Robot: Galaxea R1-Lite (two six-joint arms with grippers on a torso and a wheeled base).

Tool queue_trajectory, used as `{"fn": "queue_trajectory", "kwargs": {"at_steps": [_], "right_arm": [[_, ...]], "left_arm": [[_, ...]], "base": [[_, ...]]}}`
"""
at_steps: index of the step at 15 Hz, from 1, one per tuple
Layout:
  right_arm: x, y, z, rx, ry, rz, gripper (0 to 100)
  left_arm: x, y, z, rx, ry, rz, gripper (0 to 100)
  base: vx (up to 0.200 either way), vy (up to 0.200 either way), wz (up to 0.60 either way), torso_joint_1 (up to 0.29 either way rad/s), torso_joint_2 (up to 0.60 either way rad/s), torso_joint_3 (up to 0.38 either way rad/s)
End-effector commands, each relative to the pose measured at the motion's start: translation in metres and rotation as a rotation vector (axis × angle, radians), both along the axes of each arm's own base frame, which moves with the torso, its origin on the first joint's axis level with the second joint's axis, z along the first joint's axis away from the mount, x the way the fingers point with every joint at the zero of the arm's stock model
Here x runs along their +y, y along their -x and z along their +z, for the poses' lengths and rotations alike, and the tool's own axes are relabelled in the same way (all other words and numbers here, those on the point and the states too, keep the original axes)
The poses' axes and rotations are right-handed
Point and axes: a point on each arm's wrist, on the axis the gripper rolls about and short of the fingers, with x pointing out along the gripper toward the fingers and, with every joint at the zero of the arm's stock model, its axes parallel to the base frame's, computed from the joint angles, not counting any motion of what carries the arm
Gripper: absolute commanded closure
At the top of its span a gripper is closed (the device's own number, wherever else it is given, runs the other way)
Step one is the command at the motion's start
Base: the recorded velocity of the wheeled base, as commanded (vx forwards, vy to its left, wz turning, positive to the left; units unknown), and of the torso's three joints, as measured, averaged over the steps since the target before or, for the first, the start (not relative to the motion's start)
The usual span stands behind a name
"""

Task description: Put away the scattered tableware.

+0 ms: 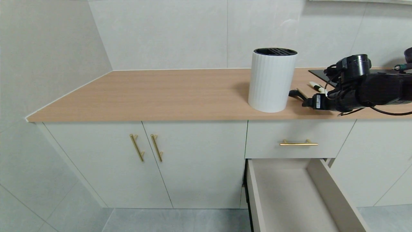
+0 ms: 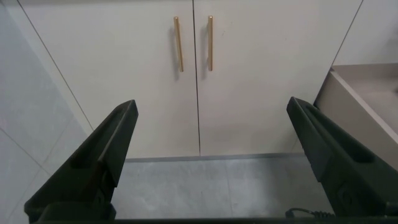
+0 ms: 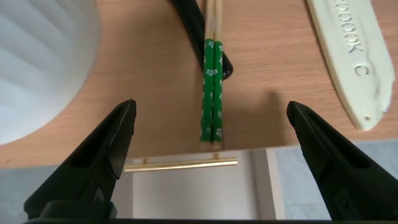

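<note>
Facing green-tipped wooden chopsticks with wide-open right gripper: centred between its jaws, long axis running straight ahead.

You find the holder on the countertop, chopsticks just right of it, the pulled-out drawer below both.

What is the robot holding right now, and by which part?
Nothing. The right gripper stands open by the chopsticks on the counter, jaws apart from them; the left gripper is open and empty.
</note>
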Motion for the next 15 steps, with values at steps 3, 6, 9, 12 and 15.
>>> {"fn": "queue_trajectory", "kwargs": {"at_steps": [3, 6, 9, 12, 15], "right_arm": [[0.0, -0.004, -0.004, 0.008, 0.0, -0.002, 100], [0.0, -0.004, -0.005, 0.011, 0.001, -0.003, 100], [-0.003, -0.002, 0.0, -0.001, 0.001, -0.011, 100], [-0.004, 0.0, 0.002, -0.008, 0.004, -0.022, 100], [-0.005, 0.015, 0.02, -0.047, -0.025, -0.054, 100]], "left_arm": [[0.0, 0.0, 0.0, 0.001, 0.0, 0.0, 0], [0.0, 0.0, 0.0, 0.001, 0.0, 0.0, 0], [0.0, 0.0, 0.0, 0.001, 0.0, 0.0, 0], [0.0, 0.0, 0.0, 0.001, 0.0, 0.0, 0], [0.0, 0.0, 0.0, 0.001, 0.0, 0.0, 0]], "base": [[0.0, 0.0, 0.0, 0.0, 0.0, 0.0], [0.0, 0.0, 0.0, 0.0, 0.0, 0.0], [0.0, 0.0, 0.0, 0.0, 0.0, 0.0], [0.0, 0.0, 0.0, 0.0, 0.0, 0.0], [0.0, 0.0, 0.0, 0.0, 0.0, 0.0]]}}
